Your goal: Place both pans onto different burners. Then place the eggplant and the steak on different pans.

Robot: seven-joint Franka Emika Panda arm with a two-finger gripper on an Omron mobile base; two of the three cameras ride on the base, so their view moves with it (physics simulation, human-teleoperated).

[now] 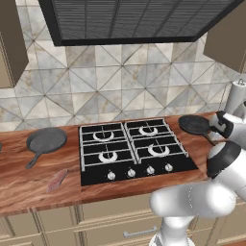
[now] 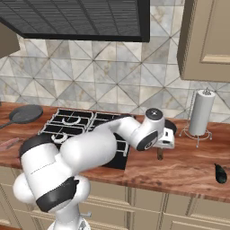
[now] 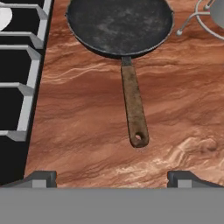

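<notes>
The dark pan (image 3: 119,26) (long handle pointing to the front) lies ahead of the spread, empty jaws.

A grey triangle-tiled wall (image 1: 125,91) backs the reddish wood bench (image 1: 29,180). A dark hood (image 1: 129,19) hangs above; beige cabinets (image 2: 209,38) flank it, drawers (image 1: 96,228) below.

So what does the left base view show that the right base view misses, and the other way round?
Left base alone: the whole cooktop with all four burners and its knobs, uncovered by the arm. Right base alone: the eggplant at the counter's right end and the full paper towel roll. Both: the grey pan, the steak, the dark pan and the wooden counter.
</notes>
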